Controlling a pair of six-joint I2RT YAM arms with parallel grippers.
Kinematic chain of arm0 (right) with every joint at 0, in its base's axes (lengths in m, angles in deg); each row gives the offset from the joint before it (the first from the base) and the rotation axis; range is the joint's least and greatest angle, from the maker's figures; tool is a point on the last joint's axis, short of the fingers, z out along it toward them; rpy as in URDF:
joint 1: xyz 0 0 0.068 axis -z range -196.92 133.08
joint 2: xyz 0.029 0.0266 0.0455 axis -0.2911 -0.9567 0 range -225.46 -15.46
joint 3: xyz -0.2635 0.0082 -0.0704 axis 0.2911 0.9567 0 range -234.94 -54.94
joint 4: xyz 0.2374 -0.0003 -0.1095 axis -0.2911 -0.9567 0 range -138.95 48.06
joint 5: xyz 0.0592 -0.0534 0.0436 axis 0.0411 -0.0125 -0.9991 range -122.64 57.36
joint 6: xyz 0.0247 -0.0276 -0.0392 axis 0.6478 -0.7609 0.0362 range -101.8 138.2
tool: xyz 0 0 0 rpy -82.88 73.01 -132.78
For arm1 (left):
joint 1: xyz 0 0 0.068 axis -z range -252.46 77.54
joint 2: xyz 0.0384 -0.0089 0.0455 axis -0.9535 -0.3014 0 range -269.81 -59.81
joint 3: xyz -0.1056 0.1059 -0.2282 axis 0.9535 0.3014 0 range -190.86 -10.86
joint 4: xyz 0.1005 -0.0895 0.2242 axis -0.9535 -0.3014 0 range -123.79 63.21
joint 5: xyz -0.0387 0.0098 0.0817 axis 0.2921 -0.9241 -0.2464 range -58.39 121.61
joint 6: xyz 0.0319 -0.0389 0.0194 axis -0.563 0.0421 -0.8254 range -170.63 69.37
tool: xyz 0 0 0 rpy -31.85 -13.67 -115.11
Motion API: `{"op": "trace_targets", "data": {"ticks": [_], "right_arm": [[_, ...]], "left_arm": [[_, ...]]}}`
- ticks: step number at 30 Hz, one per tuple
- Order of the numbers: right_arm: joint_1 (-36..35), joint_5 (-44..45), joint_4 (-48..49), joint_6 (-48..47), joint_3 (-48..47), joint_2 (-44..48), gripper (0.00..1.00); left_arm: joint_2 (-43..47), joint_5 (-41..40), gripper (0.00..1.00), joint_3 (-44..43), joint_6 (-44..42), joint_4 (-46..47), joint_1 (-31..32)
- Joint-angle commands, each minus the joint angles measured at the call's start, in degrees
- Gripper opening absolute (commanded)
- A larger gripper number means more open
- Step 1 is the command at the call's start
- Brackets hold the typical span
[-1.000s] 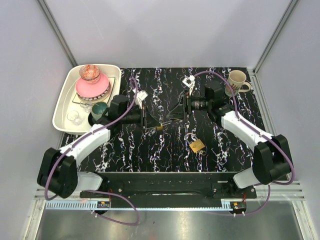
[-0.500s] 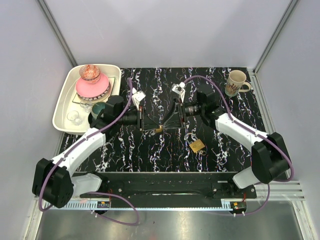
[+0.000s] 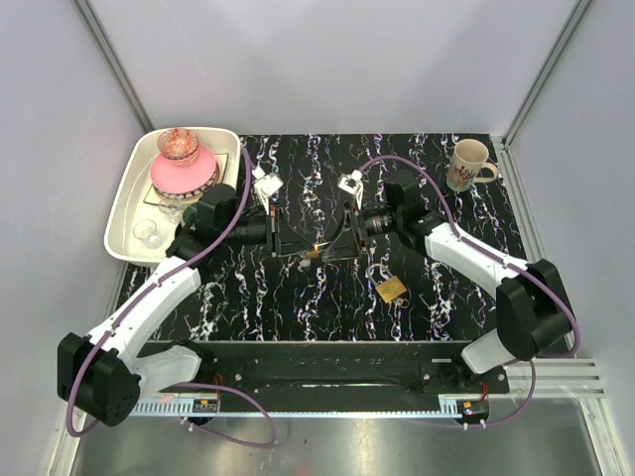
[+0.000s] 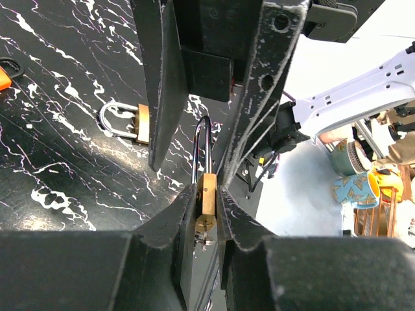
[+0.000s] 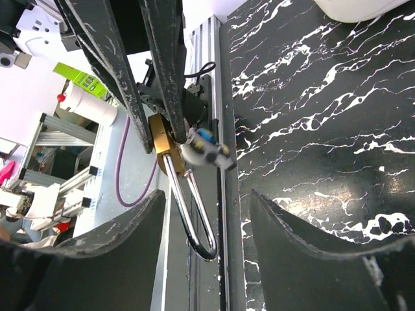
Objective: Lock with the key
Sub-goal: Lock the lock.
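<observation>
My left gripper (image 4: 207, 191) is shut on the brass body of a padlock (image 4: 208, 193) and holds it above the black marbled table, with the steel shackle (image 4: 201, 146) pointing at the right arm. My right gripper (image 5: 207, 202) is open. Its fingers (image 5: 117, 233) stand on either side of the shackle (image 5: 191, 217) without touching it. In the top view, the left gripper (image 3: 301, 250) and right gripper (image 3: 333, 248) meet tip to tip at mid-table. An orange padlock with a black shackle shows in part on the table at the left edge of the left wrist view.
A second brass padlock (image 3: 390, 289) lies on the table, nearer the arm bases and to the right. A white tray (image 3: 117, 216) with a pink bowl and glassware sits at the back left. A mug (image 3: 469, 164) stands at the back right. A blurred white-and-blue thing (image 5: 206, 152) sits beside the held lock.
The right gripper has moved left up to the held padlock and narrowed its jaws around the shackle. The left arm has risen, still holding the lock.
</observation>
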Motion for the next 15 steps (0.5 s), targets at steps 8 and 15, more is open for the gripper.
{"op": "trace_targets", "data": {"ticks": [8, 15], "right_arm": [[-1.71, -0.08, 3.99, 3.03, -2.89, -0.71, 0.39], [-2.15, -0.34, 5.30, 4.53, -2.89, -0.45, 0.00]], "left_arm": [[1.25, 1.91, 0.00, -2.68, -0.18, 1.71, 0.01], [1.43, 1.82, 0.02, -2.32, -0.01, 2.15, -0.08]]}}
